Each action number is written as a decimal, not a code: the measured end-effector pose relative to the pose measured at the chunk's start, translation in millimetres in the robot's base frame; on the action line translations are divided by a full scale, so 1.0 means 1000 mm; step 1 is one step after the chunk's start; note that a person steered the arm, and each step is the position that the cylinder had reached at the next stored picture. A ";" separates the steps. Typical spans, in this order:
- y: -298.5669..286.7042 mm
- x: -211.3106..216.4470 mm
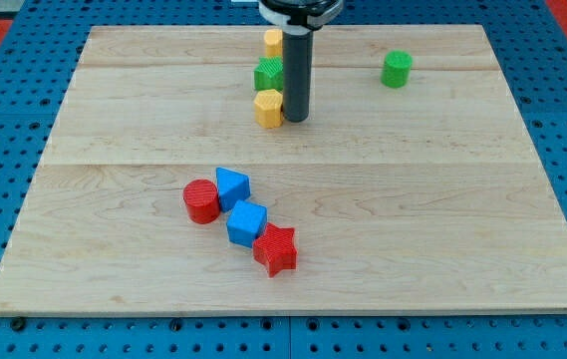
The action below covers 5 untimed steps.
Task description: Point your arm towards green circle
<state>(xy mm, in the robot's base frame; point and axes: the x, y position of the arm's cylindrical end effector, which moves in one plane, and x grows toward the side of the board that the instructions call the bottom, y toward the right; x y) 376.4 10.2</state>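
Note:
The green circle (397, 69) stands alone near the view's top right of the wooden board. My tip (295, 119) is at the lower end of the dark rod, near the view's top centre. It sits just right of a yellow block (268, 108) and well left of the green circle. A green star-like block (268, 74) and a second yellow block (274, 42) stand above the first yellow block, partly hidden by the rod.
A cluster lies below the board's centre: a red cylinder (201, 200), a blue block (232, 186), a second blue block (247, 222) and a red star (276, 249). The wooden board (462, 219) rests on a blue pegboard surface.

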 end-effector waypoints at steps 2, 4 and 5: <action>0.148 0.000; 0.273 -0.092; 0.207 -0.106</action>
<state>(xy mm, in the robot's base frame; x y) 270.4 217.3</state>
